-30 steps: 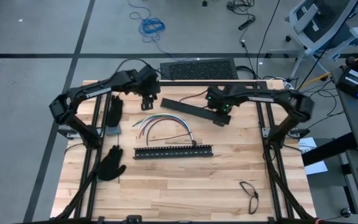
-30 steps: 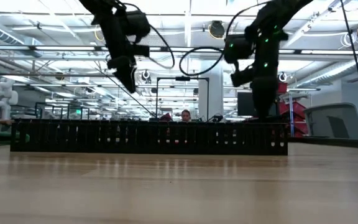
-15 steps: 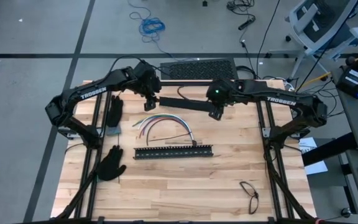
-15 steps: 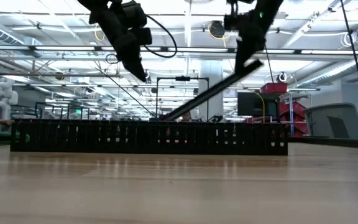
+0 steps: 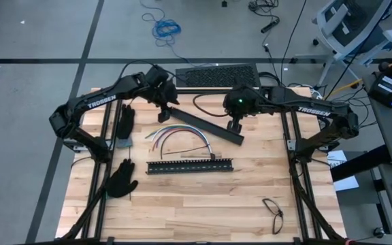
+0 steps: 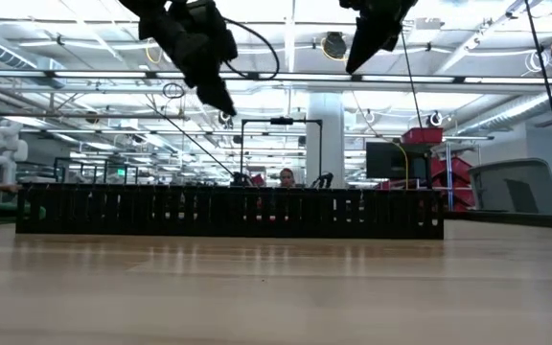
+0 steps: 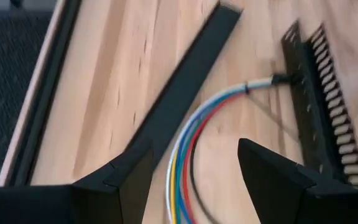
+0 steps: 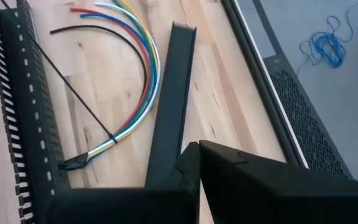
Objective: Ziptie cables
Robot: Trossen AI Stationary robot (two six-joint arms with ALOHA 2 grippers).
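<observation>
The cables (image 5: pixel 179 134) lie on the table in a curved bundle of red, blue, white and yellow-green wires (image 8: pixel 138 74). A thin black ziptie (image 8: pixel 73 93) crosses the bundle near its white end (image 8: pixel 114 138), and that end reaches the slotted black bar (image 5: pixel 190 165). A smooth black bar (image 5: pixel 203 124) lies slanted beyond the cables. My left gripper (image 5: pixel 164 102) hangs open, high above the bar's left end and the cables (image 7: pixel 188 134). My right gripper (image 5: pixel 235 126) is shut, raised above the bar's right end (image 8: pixel 166 155). In the low view nothing hangs from it (image 6: pixel 353 67).
Two black gloves (image 5: pixel 126 126) (image 5: pixel 121 178) lie at the table's left. A pair of glasses (image 5: pixel 274 212) lies near the front right. A dark keyboard-like mat (image 5: pixel 216 75) sits just past the far edge. The slotted bar (image 6: pixel 228 211) stands across the middle.
My right gripper has risen well above the table and stayed shut. Half a second ago the smooth bar's right end was tilted up at it. Now the bar lies flat, shifted toward the table's left and turned. My left gripper has swung its wrist round.
</observation>
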